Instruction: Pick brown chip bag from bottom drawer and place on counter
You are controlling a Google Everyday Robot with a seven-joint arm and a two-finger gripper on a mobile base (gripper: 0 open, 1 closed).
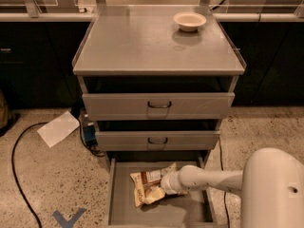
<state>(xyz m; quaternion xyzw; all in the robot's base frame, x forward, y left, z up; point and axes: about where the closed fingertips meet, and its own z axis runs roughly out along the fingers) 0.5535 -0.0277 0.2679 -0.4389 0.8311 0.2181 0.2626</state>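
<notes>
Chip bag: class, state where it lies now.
The chip bag lies in the open bottom drawer, just left of centre, low in the camera view, with the gripper at its right end.

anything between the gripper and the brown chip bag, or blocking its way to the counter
Nothing visible separates the gripper from the brown chip bag in the bottom drawer. Toward the counter, two upper drawer fronts rise behind the bag; a bowl sits back right.
</notes>
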